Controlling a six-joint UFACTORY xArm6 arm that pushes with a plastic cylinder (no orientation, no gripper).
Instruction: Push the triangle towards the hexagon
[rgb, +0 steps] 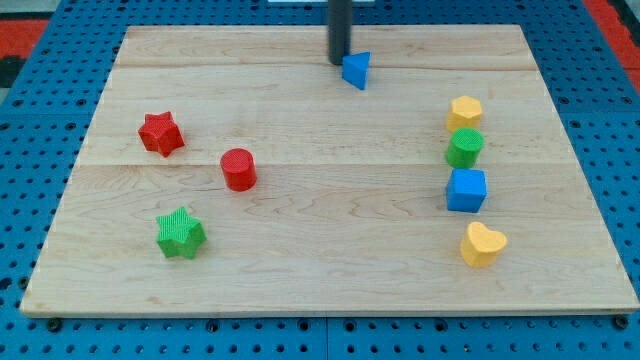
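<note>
A blue triangle (356, 69) lies near the view's top centre of the wooden board (330, 260). My tip (339, 61) stands right at the triangle's left side, touching or nearly touching it. A yellow hexagon (464, 112) sits at the view's right, lower right of the triangle and well apart from it.
Below the hexagon stand in a column a green cylinder (464, 148), a blue cube (466, 190) and a yellow heart (482, 244). At the view's left are a red star (160, 133), a red cylinder (238, 169) and a green star (180, 233).
</note>
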